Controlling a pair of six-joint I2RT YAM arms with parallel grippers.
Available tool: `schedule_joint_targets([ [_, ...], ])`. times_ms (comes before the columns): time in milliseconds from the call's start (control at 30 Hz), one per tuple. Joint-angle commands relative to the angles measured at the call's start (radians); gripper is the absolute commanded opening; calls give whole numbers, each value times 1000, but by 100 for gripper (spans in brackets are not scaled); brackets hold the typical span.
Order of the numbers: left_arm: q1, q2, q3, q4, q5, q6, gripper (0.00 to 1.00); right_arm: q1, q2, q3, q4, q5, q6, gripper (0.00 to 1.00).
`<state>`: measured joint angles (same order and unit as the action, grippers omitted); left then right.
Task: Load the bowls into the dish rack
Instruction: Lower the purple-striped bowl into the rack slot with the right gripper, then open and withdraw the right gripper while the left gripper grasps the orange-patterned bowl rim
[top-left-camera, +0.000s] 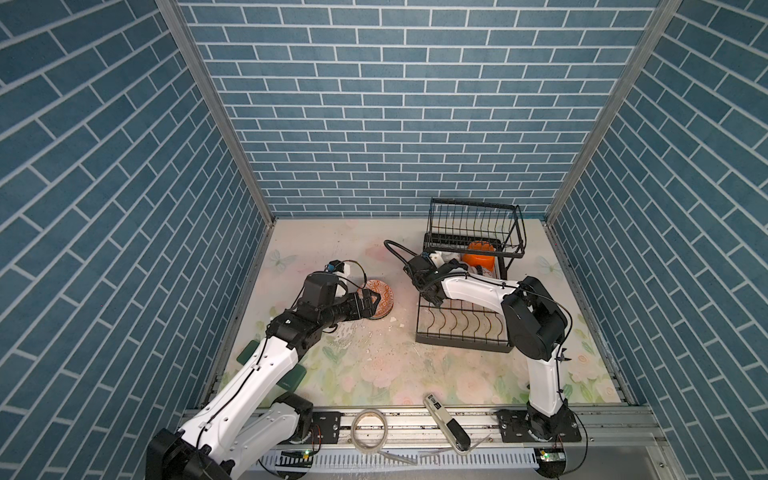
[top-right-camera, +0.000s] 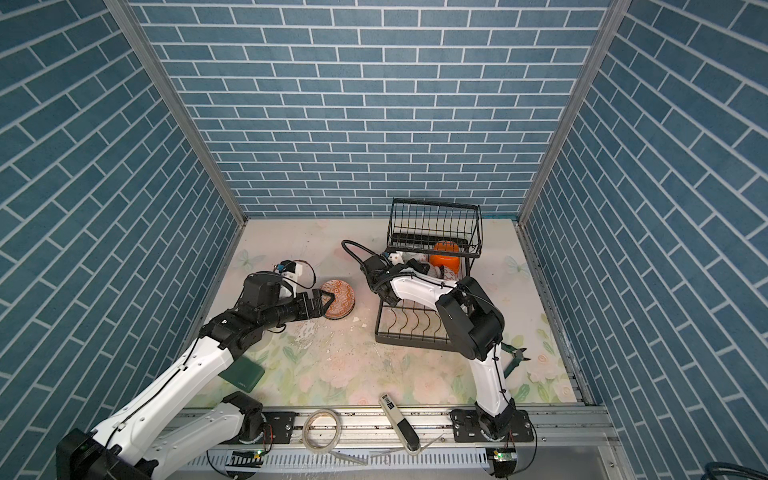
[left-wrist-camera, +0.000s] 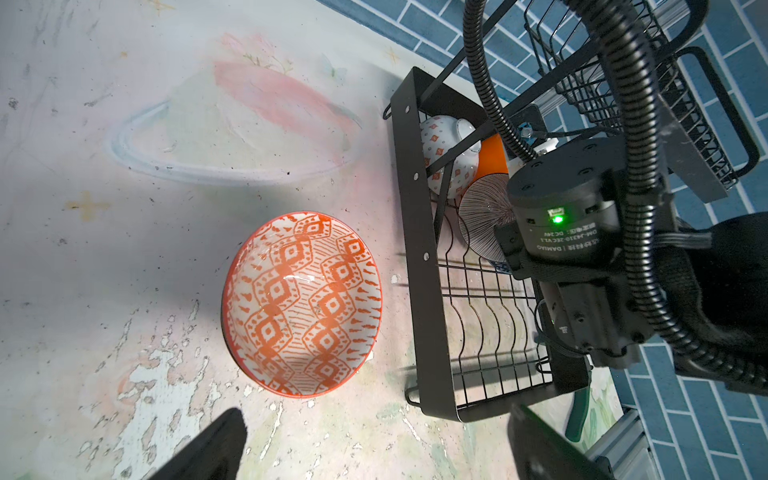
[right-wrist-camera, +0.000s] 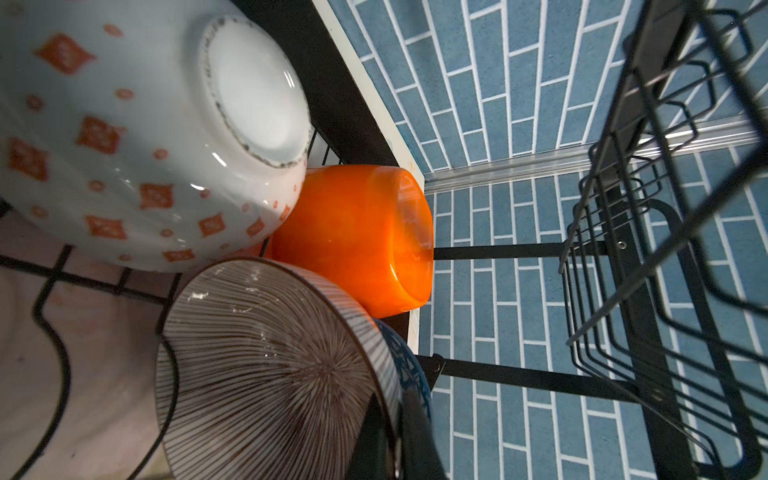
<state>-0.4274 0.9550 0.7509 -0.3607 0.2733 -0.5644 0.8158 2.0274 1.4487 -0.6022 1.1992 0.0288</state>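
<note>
A: What's sitting in the dish rack (top-left-camera: 461, 341)?
B: Diamond-print bowl (right-wrist-camera: 124, 166), orange bowl (right-wrist-camera: 353, 232), striped bowl (right-wrist-camera: 270, 365), all in the lower tier. I'm pinching the striped bowl's rim with the right end effector (right-wrist-camera: 395, 451). Left end effector (top-left-camera: 374, 305) is hanging open by the red-patterned bowl (left-wrist-camera: 303, 303) on the table (top-left-camera: 374, 374).

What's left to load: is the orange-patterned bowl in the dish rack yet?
Out: the orange-patterned bowl sits on the table beside the dish rack.

Left claw (top-left-camera: 372, 306) wide, right claw (right-wrist-camera: 395, 449) clamped

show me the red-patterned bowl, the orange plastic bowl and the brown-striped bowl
red-patterned round ceramic bowl (left-wrist-camera: 301, 303), left wrist view, inner bottom
orange rounded-square plastic bowl (right-wrist-camera: 345, 232), right wrist view, outer side wall
brown-striped round ceramic bowl (right-wrist-camera: 270, 365), right wrist view, inner wall
</note>
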Motion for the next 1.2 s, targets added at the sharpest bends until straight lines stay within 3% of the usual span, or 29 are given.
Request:
schedule_joint_targets([
  [0,5,5,-16,19,-6,9,100,29,2,63,19,-63,57,0],
  [400,6,18,-15,19,-4,13,100,36,-3,75,-3,-43,80,22],
  [733,6,27,-14,22,-1,14,100,37,-4,73,-8,-54,89,31],
  [1033,5,39,-11,22,-3,16,100,39,-50,47,-25,-145,131,49],
  [1167,7,46,-12,16,-10,14,100,40,-97,24,-39,-216,175,62],
])
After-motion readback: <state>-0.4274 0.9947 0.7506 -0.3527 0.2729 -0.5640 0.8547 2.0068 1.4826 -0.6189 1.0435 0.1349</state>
